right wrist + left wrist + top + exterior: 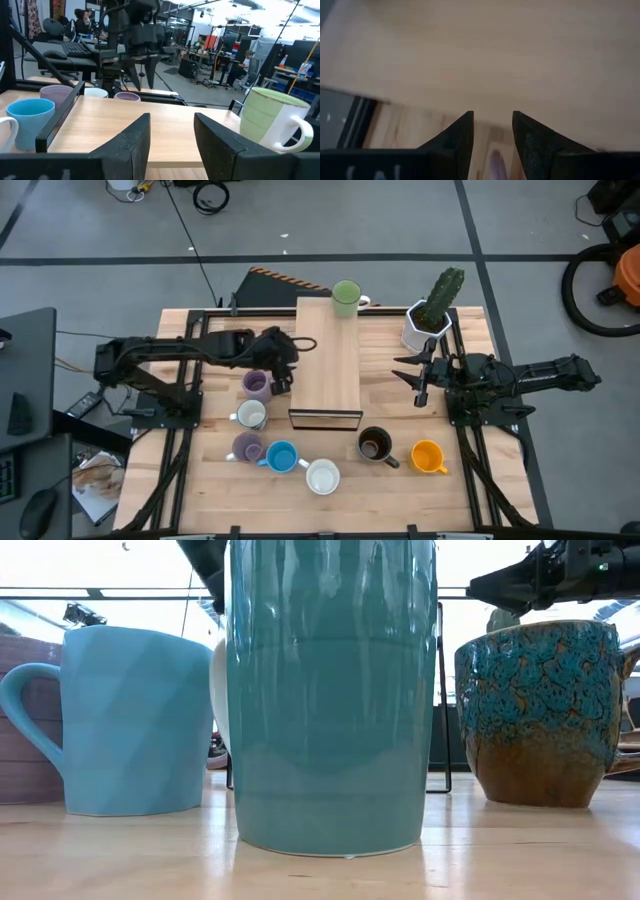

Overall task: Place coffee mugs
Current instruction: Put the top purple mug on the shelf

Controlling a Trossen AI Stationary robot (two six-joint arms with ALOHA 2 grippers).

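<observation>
A green mug (346,297) stands at the far end of a raised wooden board (328,370), and shows close by in the right wrist view (272,117). On the table left of the board stand a lilac mug (257,385) and a white mug (250,415). Along the near side stand another lilac mug (247,448), a blue one (281,457), a white one (322,477), a dark brown one (375,445) and an orange one (428,456). My left gripper (283,378) hangs open over the board's left edge, above the lilac mug, with nothing between its fingers (492,117). My right gripper (405,370) waits open right of the board.
A white hexagonal pot with a cactus (425,325) stands at the far right, just beyond my right gripper. The board's black frame (325,418) stands above the table. The low view is filled by the near mugs (330,690). People sit in the room beyond the table.
</observation>
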